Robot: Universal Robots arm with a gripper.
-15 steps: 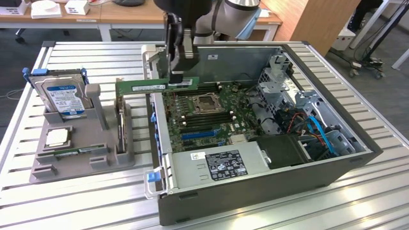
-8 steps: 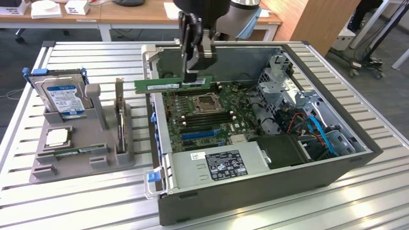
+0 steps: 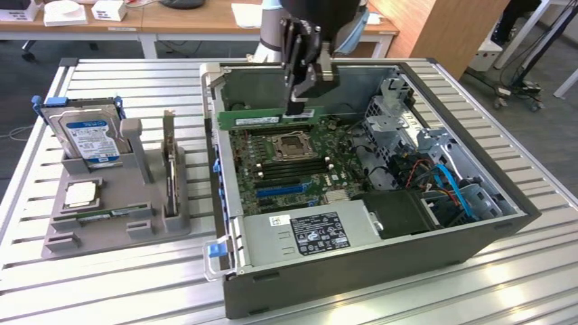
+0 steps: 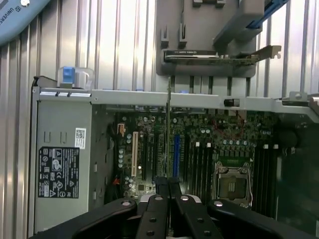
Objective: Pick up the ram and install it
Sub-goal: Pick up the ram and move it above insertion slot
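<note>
Arm comes straight down over the open computer case (image 3: 505, 223). The gripper (image 3: 298, 110) is pinched narrow on the ram (image 3: 257, 120), which is held level on edge over the motherboard's (image 3: 289, 169) far end. Power supply label (image 3: 316, 233) print unreadable.

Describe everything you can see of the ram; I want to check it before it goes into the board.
The ram is a long, narrow, thin green circuit-board stick with a small pale label on its face. It hangs level and on edge over the open computer case, above the motherboard and apparently clear of it. The gripper is shut on its upper edge, toward the exterior view's right end. From the wrist it appears edge-on as a thin line.
</note>
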